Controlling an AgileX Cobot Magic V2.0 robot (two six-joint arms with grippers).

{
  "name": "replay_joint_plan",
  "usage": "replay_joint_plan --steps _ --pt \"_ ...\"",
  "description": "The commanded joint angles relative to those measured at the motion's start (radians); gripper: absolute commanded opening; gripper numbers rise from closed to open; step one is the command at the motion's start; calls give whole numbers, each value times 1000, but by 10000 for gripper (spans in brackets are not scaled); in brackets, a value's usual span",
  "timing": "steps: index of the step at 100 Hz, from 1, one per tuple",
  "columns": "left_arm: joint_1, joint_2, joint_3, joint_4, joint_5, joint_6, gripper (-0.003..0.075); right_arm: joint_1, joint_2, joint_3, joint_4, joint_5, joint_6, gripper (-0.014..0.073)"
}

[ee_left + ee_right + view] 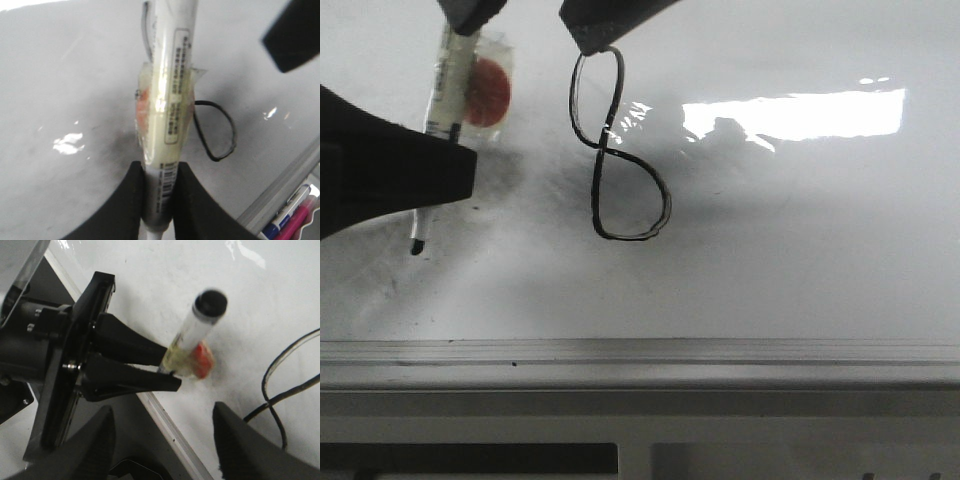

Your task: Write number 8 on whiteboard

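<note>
The whiteboard [800, 250] lies flat and fills the front view. The number 8 [617, 150] is drawn on it in thin black line, left of centre; part of it shows in the left wrist view [217, 132] and in the right wrist view [272, 390]. My left gripper [440, 170] is to the left of the 8, shut on a white marker [172, 80] wrapped in clear tape with a red patch. The marker's thin black end [417, 247] points at the board; I cannot tell whether it touches. My right gripper [532, 35] hangs open and empty at the 8's far end.
The board's pale grey frame edge [640, 352] runs along the near side. A blue and a pink marker [295, 215] lie just beyond the frame. A bright glare patch [800, 112] sits right of the 8. Grey smudges surround the left gripper.
</note>
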Motion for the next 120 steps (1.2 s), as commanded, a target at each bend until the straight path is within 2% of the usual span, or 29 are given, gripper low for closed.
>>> replay_joint_plan --steps 1,9,23,39,44,51,63,70,75,82,93,99,113,120 --pt "-4 -9 -47 -214 -14 -12 -21 -9 -19 -27 -4 -40 2 361" --pt "-4 -7 -57 -307 26 -10 -21 -9 -19 -27 -4 -26 2 351" --pt "2 16 -62 -317 67 -8 -20 -9 -19 -27 -4 -22 2 351" --pt "5 24 -62 -334 46 -10 -18 -9 -19 -27 5 -20 2 351" --pt "5 22 -62 -334 41 -10 4 -9 -19 -27 6 -20 2 351" --pt "5 20 -62 -334 38 -10 106 -9 -19 -27 6 -20 4 351" --pt "5 20 -62 -332 21 -10 372 -9 -20 -27 7 -29 36 349" --pt "5 20 -62 -334 21 -12 461 -9 -27 -27 7 -47 36 339" --pt "5 20 -62 -334 21 -12 480 -9 -35 -27 5 -51 36 327" --pt "5 5 -62 -334 23 -12 480 -9 -50 -27 -19 -51 36 270" --pt "5 -46 -62 -330 29 -4 452 -9 -93 -4 -49 -65 36 49" --pt "5 -89 -55 -330 32 -3 355 -9 -128 29 -58 -83 36 -72" --pt "5 -217 -20 -274 40 -3 -20 -7 -245 137 -110 -135 34 -64" --pt "5 -282 4 -241 44 -1 -20 -7 -322 217 -123 -211 34 -64"
